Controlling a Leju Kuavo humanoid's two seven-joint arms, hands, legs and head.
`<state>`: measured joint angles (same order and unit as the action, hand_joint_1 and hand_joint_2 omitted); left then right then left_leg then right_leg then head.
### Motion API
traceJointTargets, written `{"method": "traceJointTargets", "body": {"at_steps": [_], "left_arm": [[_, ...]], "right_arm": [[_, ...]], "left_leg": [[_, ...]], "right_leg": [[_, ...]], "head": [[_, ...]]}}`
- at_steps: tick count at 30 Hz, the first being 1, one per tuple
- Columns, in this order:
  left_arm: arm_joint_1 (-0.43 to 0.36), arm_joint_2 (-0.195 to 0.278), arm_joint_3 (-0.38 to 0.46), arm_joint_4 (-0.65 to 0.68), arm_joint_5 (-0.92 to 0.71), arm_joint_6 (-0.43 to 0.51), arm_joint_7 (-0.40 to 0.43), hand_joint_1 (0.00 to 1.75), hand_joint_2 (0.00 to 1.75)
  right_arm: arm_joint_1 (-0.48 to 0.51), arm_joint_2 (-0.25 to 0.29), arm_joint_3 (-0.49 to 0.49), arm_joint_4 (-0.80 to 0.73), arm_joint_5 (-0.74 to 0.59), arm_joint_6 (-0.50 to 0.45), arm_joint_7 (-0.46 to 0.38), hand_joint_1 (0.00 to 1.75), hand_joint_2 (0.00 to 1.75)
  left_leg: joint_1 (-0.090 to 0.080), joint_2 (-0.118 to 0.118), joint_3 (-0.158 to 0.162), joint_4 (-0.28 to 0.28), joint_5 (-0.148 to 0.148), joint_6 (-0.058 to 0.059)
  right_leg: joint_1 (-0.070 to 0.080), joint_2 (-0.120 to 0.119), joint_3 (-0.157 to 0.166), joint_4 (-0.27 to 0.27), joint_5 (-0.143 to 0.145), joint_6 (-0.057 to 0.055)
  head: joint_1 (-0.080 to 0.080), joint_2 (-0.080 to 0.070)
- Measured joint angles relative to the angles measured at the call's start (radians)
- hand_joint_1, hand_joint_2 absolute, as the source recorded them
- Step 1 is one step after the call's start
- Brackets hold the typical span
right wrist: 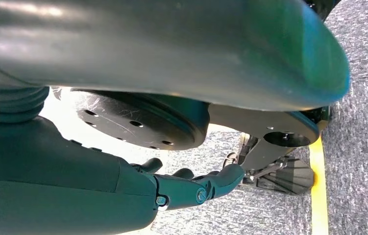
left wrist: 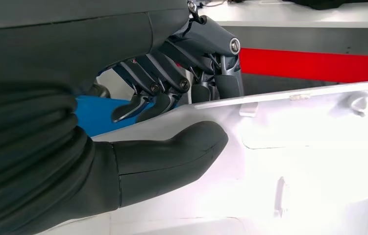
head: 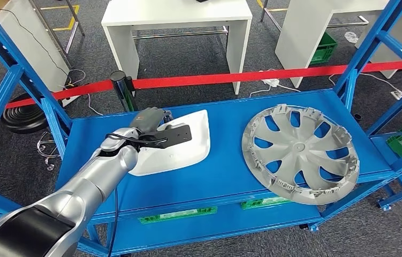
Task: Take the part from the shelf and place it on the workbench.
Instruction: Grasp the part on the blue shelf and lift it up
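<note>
White moulded plastic part (head: 180,144) looks light, stiff, slick; left robot hand (head: 150,122) pinches its far rim, thumb (left wrist: 172,152) on top, fingers (left wrist: 162,83) curled behind. Thin edge, likely flexes.

the left robot hand (head: 150,120) and its black wrist bracket cover the far-left part of the white part (head: 188,150), and in the left wrist view the part (left wrist: 289,161) runs off the frame, glare washing out its detail. the right robot hand (right wrist: 191,188) hangs by the floor, whether it holds anything unclear. the wheel cover (head: 300,152) overhangs the shelf (head: 220,176) front edge.
</note>
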<state>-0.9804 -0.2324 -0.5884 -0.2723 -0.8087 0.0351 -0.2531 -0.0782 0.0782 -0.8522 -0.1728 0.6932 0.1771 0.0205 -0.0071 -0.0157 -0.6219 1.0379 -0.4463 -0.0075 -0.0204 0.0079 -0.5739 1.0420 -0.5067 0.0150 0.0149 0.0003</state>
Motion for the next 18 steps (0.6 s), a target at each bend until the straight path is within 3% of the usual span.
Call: {"method": "traceJointTargets", "body": {"at_steps": [13,18], "left_arm": [[0.001,-0.002,0.043,-0.011,0.057,-0.006,-0.035,1.75,1.75],[0.003,-0.003,0.119,-0.036,0.221,-0.052,-0.171,1.75,1.75]], "right_arm": [[0.000,0.000,-0.003,0.000,0.018,0.000,0.004,0.00,0.00],[0.002,0.000,-0.010,0.000,0.004,-0.001,-0.007,0.00,0.00]], "left_leg": [[0.000,0.000,0.000,0.000,0.000,0.000],[0.000,0.000,0.000,0.000,0.000,0.000]], "right_leg": [[0.000,0.000,0.000,0.000,0.000,0.000],[0.000,0.000,0.000,0.000,0.000,0.000]], "head": [[0.000,0.000],[0.000,0.000]]}}
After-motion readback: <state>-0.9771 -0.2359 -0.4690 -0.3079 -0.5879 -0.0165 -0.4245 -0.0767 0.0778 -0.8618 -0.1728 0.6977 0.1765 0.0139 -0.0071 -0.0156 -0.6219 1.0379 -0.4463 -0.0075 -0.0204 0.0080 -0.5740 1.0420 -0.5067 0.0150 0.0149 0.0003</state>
